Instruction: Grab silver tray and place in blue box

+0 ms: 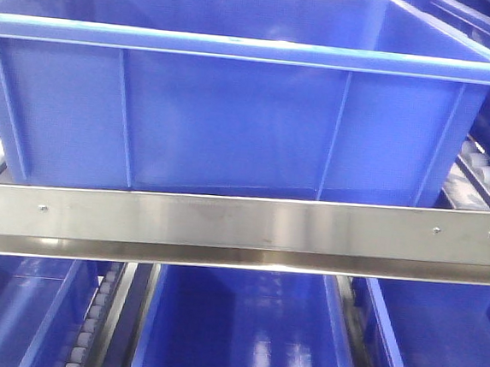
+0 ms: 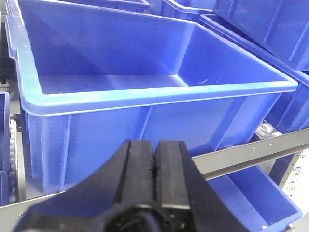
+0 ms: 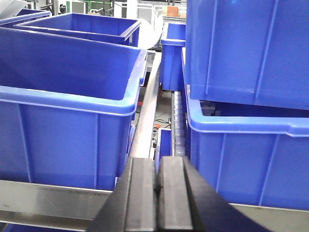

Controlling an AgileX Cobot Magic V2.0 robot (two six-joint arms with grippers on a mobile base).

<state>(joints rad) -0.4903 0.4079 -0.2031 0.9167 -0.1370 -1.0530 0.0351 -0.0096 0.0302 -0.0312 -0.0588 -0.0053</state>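
Both grippers, left (image 2: 154, 159) and right (image 3: 157, 186), jaws pressed closed on nothing, facing the box (image 2: 145, 92) at twelve o'clock; no tray visible.

A brushed steel rail (image 1: 241, 226) with small screws runs across the front of the rack shelf. Below it sit more blue crates: one in the middle (image 1: 244, 338), one at the left (image 1: 10, 317), one at the right (image 1: 437, 346). White conveyor rollers (image 1: 485, 183) line the shelf's right edge. In the right wrist view, two blue crates are stacked (image 3: 246, 53), and a roller track (image 3: 178, 121) runs beside them.
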